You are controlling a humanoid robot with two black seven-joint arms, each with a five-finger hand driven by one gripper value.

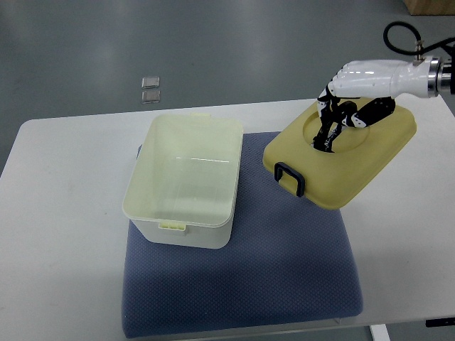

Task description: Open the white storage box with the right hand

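Right hand point(348, 96): glossy white shell over the back and knuckles. Fingers point(325, 128) black-jointed with white segments. Wrist ends in a silver metal cuff point(435, 77) with dark banding. A black cable point(398, 35) loops above the wrist.

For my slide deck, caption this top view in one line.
Right hand holds the yellow lid tilted beside the open white box on a blue mat.

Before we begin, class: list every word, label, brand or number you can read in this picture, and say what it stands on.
None can be read.
Storage box: no print shows.
Lid, under the right robot hand: no print shows.
Two small clear packets on the floor: too small to tell.
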